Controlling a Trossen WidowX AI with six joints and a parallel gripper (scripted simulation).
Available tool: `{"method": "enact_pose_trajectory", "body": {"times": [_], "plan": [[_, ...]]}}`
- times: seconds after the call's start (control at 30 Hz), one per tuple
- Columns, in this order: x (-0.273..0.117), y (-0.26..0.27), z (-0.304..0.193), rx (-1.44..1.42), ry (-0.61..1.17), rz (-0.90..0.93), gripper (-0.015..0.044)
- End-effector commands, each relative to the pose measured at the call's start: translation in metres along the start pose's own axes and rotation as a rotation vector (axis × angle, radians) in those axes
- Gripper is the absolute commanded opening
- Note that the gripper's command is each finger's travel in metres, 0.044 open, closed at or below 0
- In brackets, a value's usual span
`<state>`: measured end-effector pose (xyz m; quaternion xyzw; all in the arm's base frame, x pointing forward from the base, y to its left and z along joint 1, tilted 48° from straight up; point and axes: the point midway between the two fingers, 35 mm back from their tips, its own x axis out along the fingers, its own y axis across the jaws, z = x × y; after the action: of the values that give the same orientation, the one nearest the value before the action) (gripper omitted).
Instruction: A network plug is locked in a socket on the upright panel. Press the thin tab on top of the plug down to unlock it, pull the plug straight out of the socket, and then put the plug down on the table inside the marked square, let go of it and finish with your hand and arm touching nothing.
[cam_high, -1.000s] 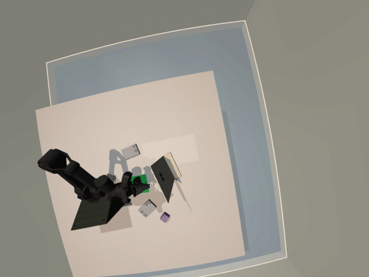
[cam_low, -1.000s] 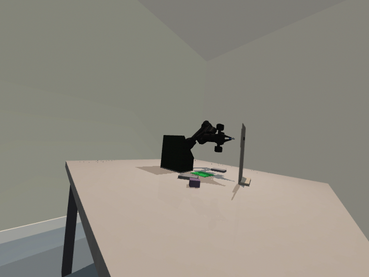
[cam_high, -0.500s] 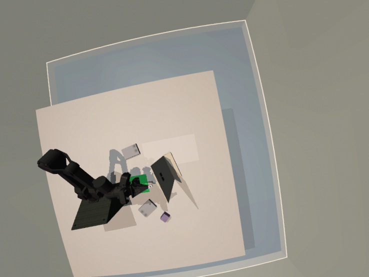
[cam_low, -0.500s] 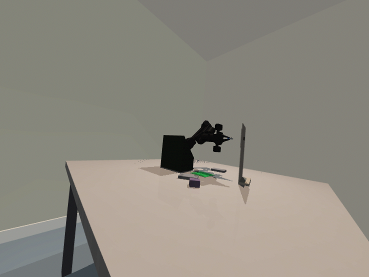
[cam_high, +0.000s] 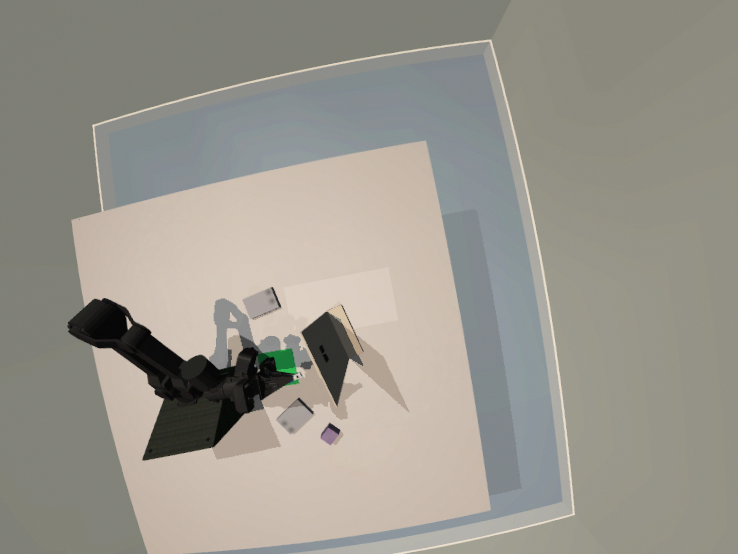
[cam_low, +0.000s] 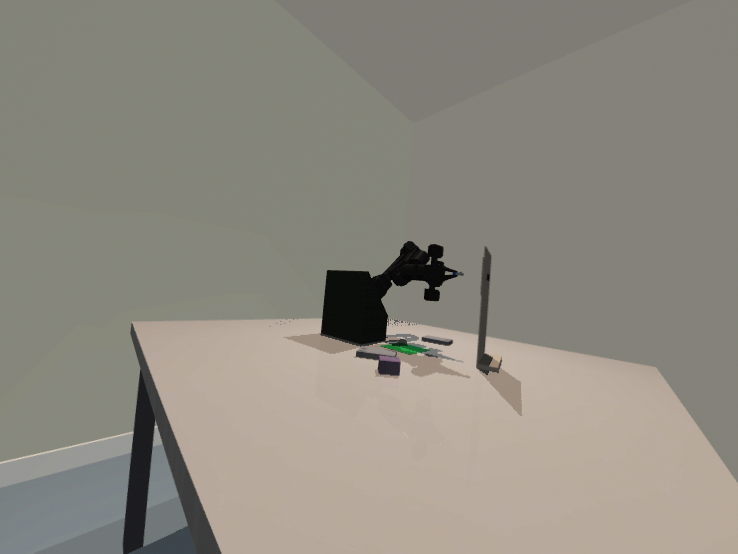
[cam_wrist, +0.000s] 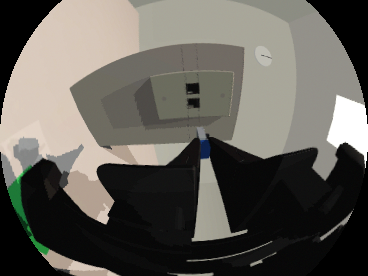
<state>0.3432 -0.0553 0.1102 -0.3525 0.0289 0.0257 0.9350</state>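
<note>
My gripper (cam_high: 293, 376) (cam_low: 457, 274) (cam_wrist: 203, 142) is shut on the network plug (cam_wrist: 204, 148), whose blue body and pale end show between the fingertips in the wrist view. The plug is out of the panel, held in the air with a gap between it and the panel. The upright panel (cam_high: 327, 357) (cam_low: 483, 310) (cam_wrist: 120, 65) stands in front of the fingers. Its two dark sockets (cam_wrist: 193, 95) both look empty. The green marked square (cam_high: 284, 360) (cam_low: 405, 348) (cam_wrist: 16, 197) lies flat on the table, below the gripper and partly hidden by the arm in the top view.
One grey box (cam_high: 261, 303) (cam_low: 436, 340) lies on the far side of the square. Another grey box (cam_high: 294, 416) (cam_low: 375, 353) lies on its near side, with a small purple block (cam_high: 330, 434) (cam_low: 389, 365) beside it. The panel has a foot (cam_low: 492, 363) behind it.
</note>
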Motion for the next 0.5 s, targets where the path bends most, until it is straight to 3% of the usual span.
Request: {"method": "enact_pose_trajectory", "body": {"times": [0.0, 0.47], "plan": [[-0.003, -0.013, 0.002, -0.009, -0.008, -0.010, 0.0000], [-0.017, -0.044, 0.003, -0.012, -0.008, -0.011, 0.0000]]}}
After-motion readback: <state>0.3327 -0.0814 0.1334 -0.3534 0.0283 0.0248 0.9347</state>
